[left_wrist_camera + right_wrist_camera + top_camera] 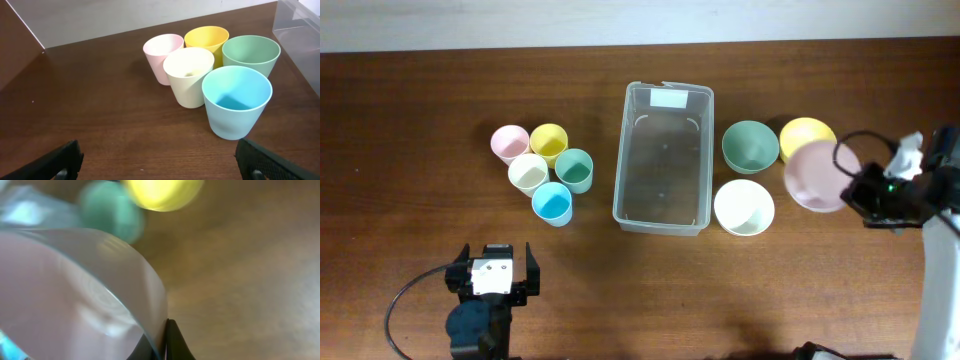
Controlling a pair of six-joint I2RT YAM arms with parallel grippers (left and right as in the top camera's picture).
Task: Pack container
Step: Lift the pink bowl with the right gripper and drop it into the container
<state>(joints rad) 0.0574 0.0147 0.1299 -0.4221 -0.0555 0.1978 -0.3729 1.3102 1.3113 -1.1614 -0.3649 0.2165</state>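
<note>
Our right hand [855, 188] grips a pink plastic bowl [810, 175]; left hand [498, 253] gapes wide (clear rectangular plastic container [623, 160], white label [669, 98] unreadable)

Table [420, 120] is showing as dark brown wood grain, smooth with a low sheen. Container [663, 160] is reading as clear glossy plastic, its walls catching highlights, with a white paper-like label [669, 98] sitting at its 12 o'clock end. Five pastel cups [528, 172] at 9 o'clock of it are looking like smooth satin plastic, the pink bowl [60, 295] at 3 o'clock is showing a smooth, faintly glossy wall, and the left gripper [157, 150] fingers [270, 161] are appearing matt black and finely textured.
</note>
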